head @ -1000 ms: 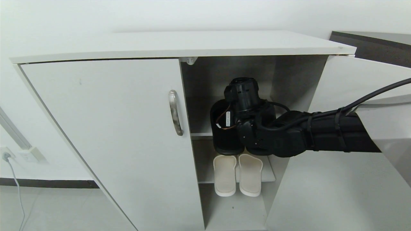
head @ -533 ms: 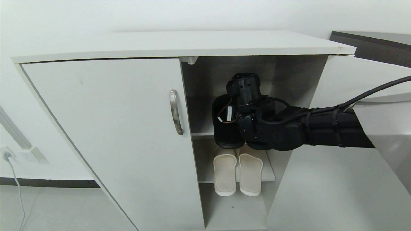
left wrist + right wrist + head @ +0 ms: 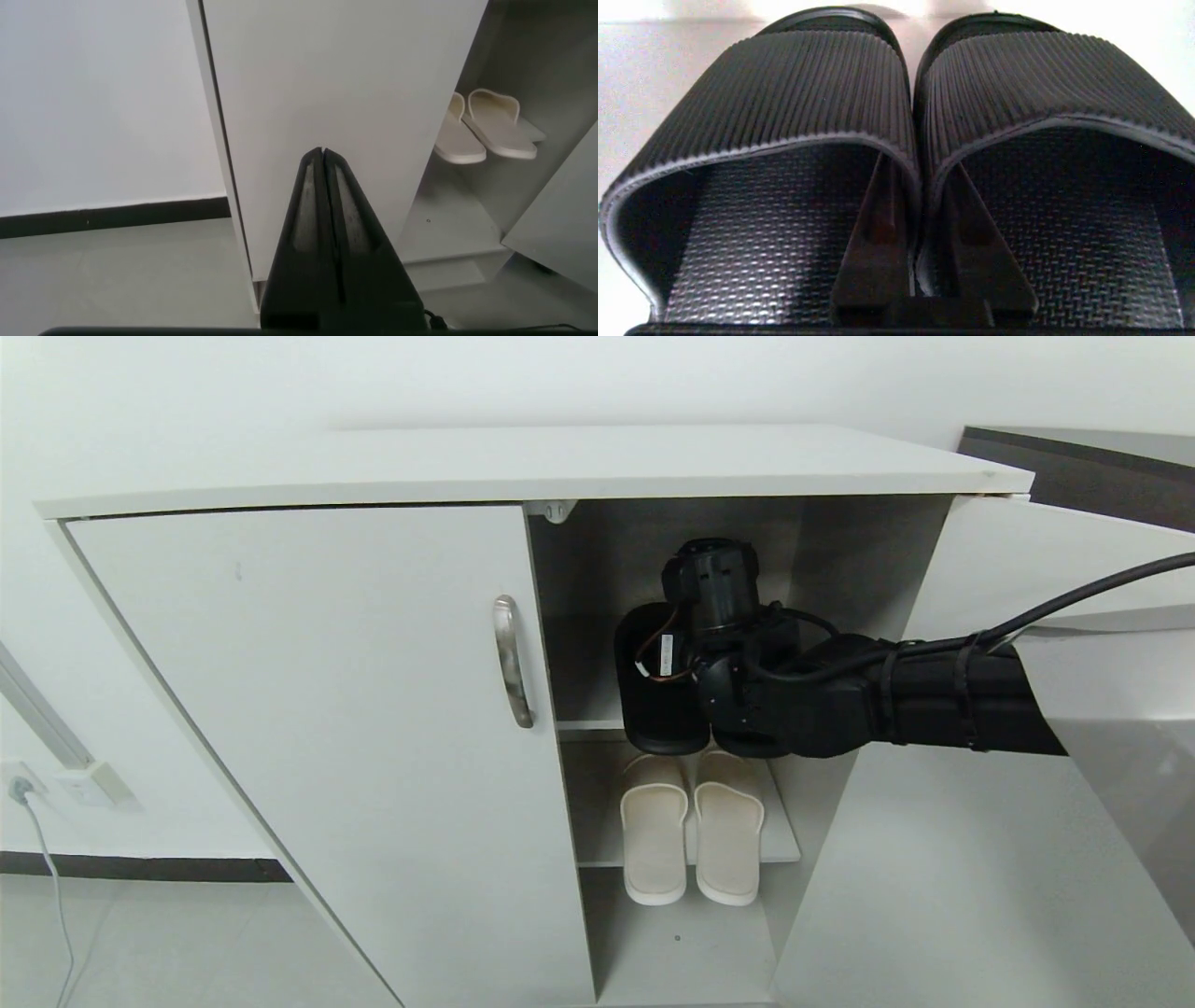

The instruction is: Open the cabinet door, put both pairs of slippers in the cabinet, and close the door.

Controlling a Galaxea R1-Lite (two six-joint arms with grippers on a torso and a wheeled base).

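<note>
A pair of black slippers is held side by side at the cabinet's upper shelf, heels hanging over its front edge. My right gripper is shut on the black slippers, pinching their two inner walls together, one finger inside each slipper. My right arm comes in from the right through the open half. A pair of white slippers lies on the shelf below, also visible from the left wrist. My left gripper is shut and empty, low in front of the closed left door.
The left door with its metal handle is closed. The right door stands swung open on the right. A wall socket with a cable sits at the far left. Bare floor lies before the cabinet.
My right arm has risen and gone deeper into the cabinet with the black slippers, uncovering more of the white pair below. The left arm has stayed still.
</note>
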